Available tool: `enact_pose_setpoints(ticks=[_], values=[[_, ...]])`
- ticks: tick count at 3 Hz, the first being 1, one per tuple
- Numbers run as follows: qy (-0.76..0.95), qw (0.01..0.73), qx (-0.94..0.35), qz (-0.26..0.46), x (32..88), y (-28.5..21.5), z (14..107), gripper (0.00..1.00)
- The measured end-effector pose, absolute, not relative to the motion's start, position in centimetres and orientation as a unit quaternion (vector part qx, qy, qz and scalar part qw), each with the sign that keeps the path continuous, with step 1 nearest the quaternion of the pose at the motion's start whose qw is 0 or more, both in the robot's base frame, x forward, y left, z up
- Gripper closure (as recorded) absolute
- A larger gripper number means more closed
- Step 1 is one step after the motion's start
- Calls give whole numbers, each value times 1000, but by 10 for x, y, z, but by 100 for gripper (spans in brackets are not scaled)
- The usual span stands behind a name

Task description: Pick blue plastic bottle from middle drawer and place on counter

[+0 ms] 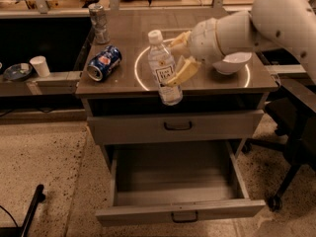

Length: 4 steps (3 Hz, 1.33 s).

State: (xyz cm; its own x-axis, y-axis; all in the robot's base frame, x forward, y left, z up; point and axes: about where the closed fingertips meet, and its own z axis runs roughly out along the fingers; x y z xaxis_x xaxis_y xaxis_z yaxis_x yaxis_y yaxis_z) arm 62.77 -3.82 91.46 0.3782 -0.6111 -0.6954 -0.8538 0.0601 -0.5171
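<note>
The blue plastic bottle (pixel 163 68), clear with a white cap and a pale label, is held nearly upright in my gripper (pixel 180 58). My gripper is shut on the bottle's middle, reaching in from the right. The bottle hangs over the front edge of the counter (pixel 123 33), inside the left part of the bright circle, its base just past the edge. The middle drawer (pixel 177 181) is pulled open below, and its inside shows nothing in it.
A blue soda can (pixel 103 63) lies on its side at the counter's left. A silver can (pixel 98 22) stands at the back left. A white bowl (pixel 231 62) sits right, behind my arm. The upper drawer (pixel 177 126) is shut. A chair base (pixel 286 172) stands at the right.
</note>
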Motion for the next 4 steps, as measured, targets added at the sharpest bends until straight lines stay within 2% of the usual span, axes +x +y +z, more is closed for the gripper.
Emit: enact_pose_setpoints(ticks=[1,2,4], values=[[555,449,-692,105,646,-32,918,100],[553,450,-694,103,645,-31,921,100],[505,471,-720,64,623,-4,1004,100]])
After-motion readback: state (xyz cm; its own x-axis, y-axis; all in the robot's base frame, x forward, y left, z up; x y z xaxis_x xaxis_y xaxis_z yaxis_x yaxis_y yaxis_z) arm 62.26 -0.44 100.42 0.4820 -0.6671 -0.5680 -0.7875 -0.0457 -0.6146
